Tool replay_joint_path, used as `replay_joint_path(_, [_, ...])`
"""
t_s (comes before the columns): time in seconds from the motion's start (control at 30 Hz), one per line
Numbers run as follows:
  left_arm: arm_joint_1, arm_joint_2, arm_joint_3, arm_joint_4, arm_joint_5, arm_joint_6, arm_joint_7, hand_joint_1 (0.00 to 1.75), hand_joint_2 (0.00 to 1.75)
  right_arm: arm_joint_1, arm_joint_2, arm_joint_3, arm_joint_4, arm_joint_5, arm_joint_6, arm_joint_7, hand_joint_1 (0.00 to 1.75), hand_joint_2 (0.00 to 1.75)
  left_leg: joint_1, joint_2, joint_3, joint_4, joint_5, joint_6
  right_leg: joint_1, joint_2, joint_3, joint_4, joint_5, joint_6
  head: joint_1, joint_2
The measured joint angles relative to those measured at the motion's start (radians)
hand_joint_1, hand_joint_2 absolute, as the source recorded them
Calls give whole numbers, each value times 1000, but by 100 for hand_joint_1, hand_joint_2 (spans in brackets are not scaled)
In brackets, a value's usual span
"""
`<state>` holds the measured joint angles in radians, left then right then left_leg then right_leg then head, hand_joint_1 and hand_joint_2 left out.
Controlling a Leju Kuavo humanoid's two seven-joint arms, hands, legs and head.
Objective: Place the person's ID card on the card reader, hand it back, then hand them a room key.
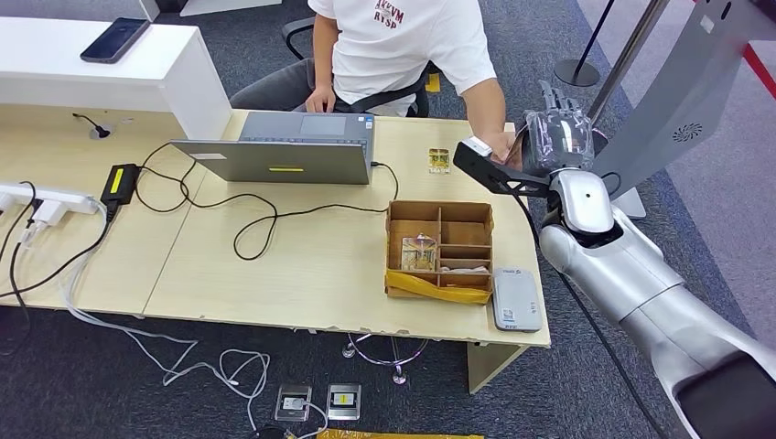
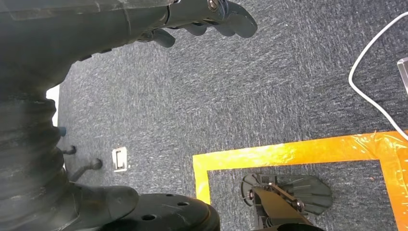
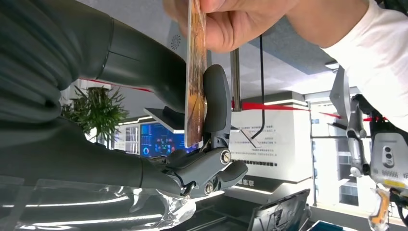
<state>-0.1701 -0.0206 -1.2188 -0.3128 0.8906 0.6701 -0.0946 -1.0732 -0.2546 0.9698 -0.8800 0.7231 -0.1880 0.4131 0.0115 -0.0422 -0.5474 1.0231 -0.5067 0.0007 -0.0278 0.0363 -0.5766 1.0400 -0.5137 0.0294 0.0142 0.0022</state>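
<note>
1. The right hand (image 1: 556,137) is raised at the far right edge of the table (image 1: 302,265), close to the person's hand (image 1: 501,146).
2. In the right wrist view, the ID card (image 3: 195,82) is seen edge-on, pinched at one end by the person's hand (image 3: 235,21).
3. The other part of the card lies between the thick thumb and a dark finger (image 3: 216,101) of the right hand (image 3: 192,144); the finger touches one face of the card, so the card is held by both the person and the robot.
4. The card reader (image 1: 516,298), a grey flat device, lies at the near right corner of the table, just beside a brown compartment box (image 1: 439,251).
5. A small card-like item (image 1: 439,161) lies on the table near the person's hand; whether it is a room key cannot be told.
6. A laptop (image 1: 284,151) stands open in front of the seated person (image 1: 403,46).
7. The left hand (image 2: 202,19) hangs over the grey carpet floor (image 2: 269,86), its fingers apart and holding nothing.
</note>
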Motion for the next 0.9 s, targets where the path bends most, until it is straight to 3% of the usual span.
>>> replay_joint_path(0.03, [0,0,0,0,0,0,1,0,175,0,1,3,9,0,-4,-2,16,175,0,0,0,0,0,0,0,0,0,0,0,0,0,0])
replay_joint_path(0.07, [0,0,0,0,0,0,2,0,175,0,3,6,17,0,-9,-3,0,175,0,0,0,0,0,0,0,0,0,0,0,0,0,0])
replay_joint_path(0.47, [3,0,1,-2,3,0,-10,0,175,2,-7,20,32,26,-160,-2,0,175,0,1,1,0,0,0,0,1,0,0,0,0,0,0])
replay_joint_path(0.7, [14,-5,8,3,-14,0,-40,0,175,59,-95,-20,-103,146,-306,45,0,175,0,2,3,1,0,0,0,1,0,-1,0,0,0,0])
replay_joint_path(0.8, [21,-9,21,8,-34,0,-54,0,175,149,-156,-84,-209,259,-410,83,0,175,0,0,4,1,0,0,0,0,2,-2,0,0,0,0])
replay_joint_path(0.9, [30,-11,42,12,-47,0,-62,0,175,286,-227,-204,-341,339,-448,100,0,175,0,0,4,1,-1,1,0,-1,3,-3,0,0,0,0])
